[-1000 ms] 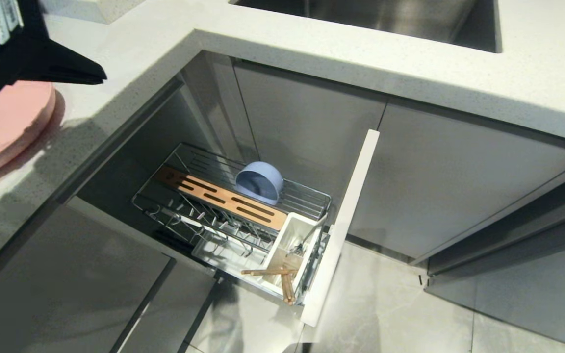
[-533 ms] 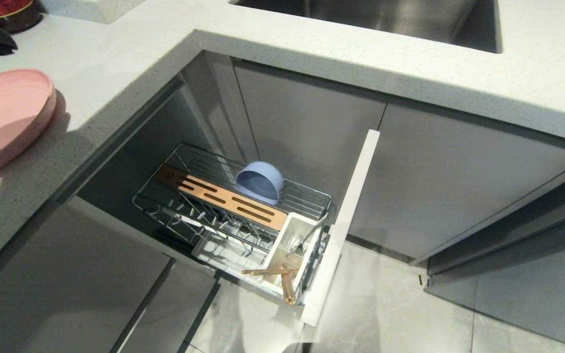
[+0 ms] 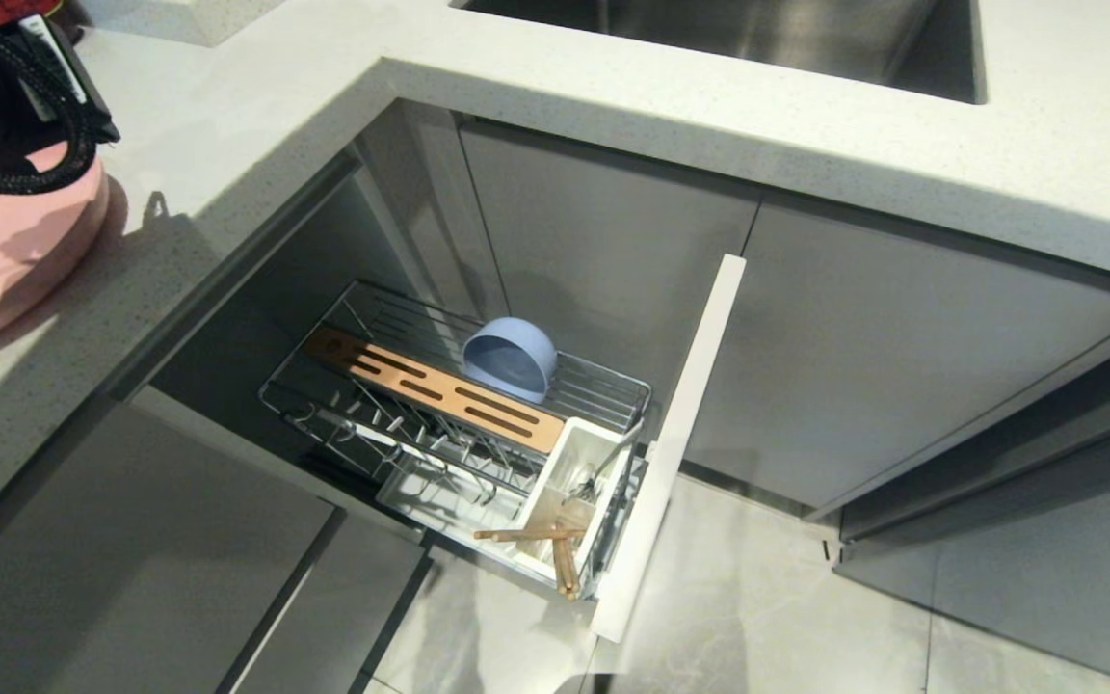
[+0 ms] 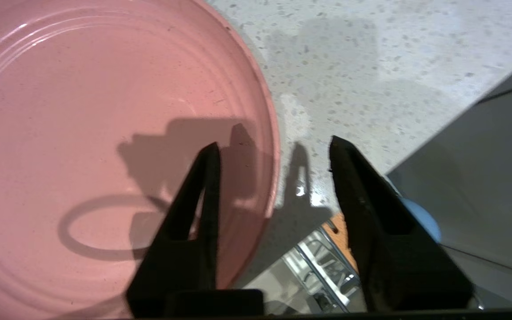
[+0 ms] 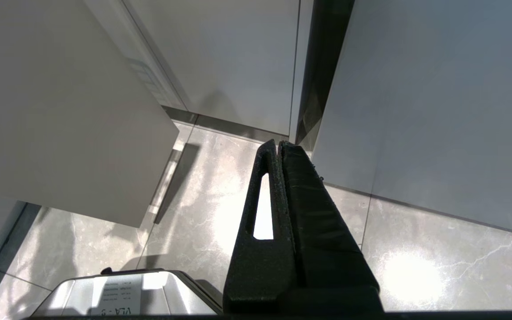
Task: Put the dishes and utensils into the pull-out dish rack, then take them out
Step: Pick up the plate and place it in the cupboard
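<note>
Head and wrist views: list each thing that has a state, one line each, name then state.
pull-out dish rack: pulled out.
light-blue bowl: in the rack, tipped on its side.
chopsticks: in the white cutlery box, tips sticking out.
pink plate: flat on the counter, not held.
left gripper: open, straddling the plate's rim.
right gripper: shut, empty, above the floor.

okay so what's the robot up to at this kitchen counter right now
The left gripper hangs open over the edge of the pink plate on the countertop, one finger over the plate and one over the counter. Below, the pull-out dish rack is open, holding the light-blue bowl and, in its cutlery box, the chopsticks. The right gripper is parked shut near the floor.
</note>
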`<state>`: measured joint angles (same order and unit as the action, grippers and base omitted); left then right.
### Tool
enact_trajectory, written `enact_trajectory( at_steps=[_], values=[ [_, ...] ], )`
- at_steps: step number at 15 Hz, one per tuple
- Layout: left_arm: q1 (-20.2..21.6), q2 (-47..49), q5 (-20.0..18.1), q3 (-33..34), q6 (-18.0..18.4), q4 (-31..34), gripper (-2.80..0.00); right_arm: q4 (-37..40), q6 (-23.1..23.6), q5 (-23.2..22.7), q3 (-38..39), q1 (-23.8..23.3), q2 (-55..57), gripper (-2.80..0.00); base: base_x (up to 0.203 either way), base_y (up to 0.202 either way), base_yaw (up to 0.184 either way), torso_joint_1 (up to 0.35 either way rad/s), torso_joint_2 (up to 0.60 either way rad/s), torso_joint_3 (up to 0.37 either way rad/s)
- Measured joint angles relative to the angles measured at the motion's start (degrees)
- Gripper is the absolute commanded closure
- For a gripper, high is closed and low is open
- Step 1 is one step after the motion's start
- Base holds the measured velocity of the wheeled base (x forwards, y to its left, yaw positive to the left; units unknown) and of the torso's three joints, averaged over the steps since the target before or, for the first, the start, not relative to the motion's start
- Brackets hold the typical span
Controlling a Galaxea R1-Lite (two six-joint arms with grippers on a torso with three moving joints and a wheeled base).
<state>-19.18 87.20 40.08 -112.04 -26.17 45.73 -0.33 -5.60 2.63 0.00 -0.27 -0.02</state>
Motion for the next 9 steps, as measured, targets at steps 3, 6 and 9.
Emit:
enact_trajectory(
  at_steps=[3, 6, 9],
  values=[
    [1.23, 1.19, 0.81, 0.00, 0.05, -0.09, -2.80, 0.00, 0.00, 0.00, 0.00, 0.00, 0.00, 0.00, 0.000, 0.000, 0.000, 0.000, 0.00, 0.000],
    [3.15, 2.14, 1.07, 0.00, 0.74, -0.13, -2.80, 0.00, 0.00, 0.00, 0.00, 0.00, 0.00, 0.00, 0.000, 0.000, 0.000, 0.000, 0.00, 0.000],
    [4.22, 2.93, 1.14, -0.02, 0.85, -0.05, -2.80, 0.00, 0.00, 0.00, 0.00, 0.00, 0.00, 0.00, 0.000, 0.000, 0.000, 0.000, 0.00, 0.000]
  ],
)
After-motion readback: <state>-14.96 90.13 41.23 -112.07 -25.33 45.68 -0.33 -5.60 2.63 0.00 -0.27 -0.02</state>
